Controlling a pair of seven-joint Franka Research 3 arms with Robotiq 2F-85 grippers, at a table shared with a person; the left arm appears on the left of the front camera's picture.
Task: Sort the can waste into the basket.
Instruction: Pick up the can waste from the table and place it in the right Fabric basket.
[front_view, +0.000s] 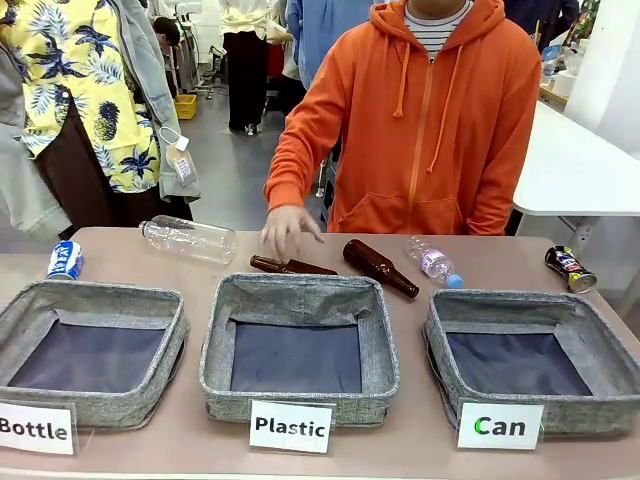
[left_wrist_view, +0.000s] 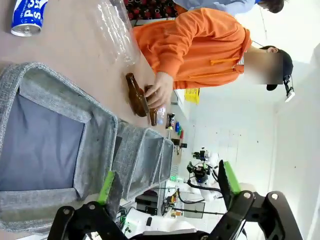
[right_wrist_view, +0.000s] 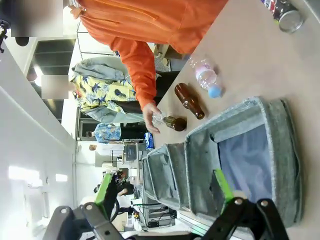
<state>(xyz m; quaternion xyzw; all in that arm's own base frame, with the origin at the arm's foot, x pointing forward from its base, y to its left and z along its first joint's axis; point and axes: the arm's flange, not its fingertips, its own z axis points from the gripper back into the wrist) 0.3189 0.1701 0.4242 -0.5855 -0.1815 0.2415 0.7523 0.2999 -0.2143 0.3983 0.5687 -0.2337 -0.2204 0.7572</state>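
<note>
The left gripper (left_wrist_view: 169, 180) and right gripper (right_wrist_view: 162, 187) stand wide open, empty. The blue-and-white can (front_view: 64, 259) lies far left, the dark can (front_view: 570, 268) far right behind the Can basket (front_view: 510, 300); probably light, smooth, easily dented: grasp gently across the middle

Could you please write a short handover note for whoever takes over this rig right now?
Left gripper: open, holding nothing.
Right gripper: open, holding nothing.
Blue-and-white can: on the table at the far left, behind the Bottle basket.
Dark can: on its side at the far right, behind the Can basket.
Can basket: front right, nothing in it.
Person's hand: mid-table, at a brown bottle.
Done: nothing yet.
Left: both cans go into the Can basket.
</note>
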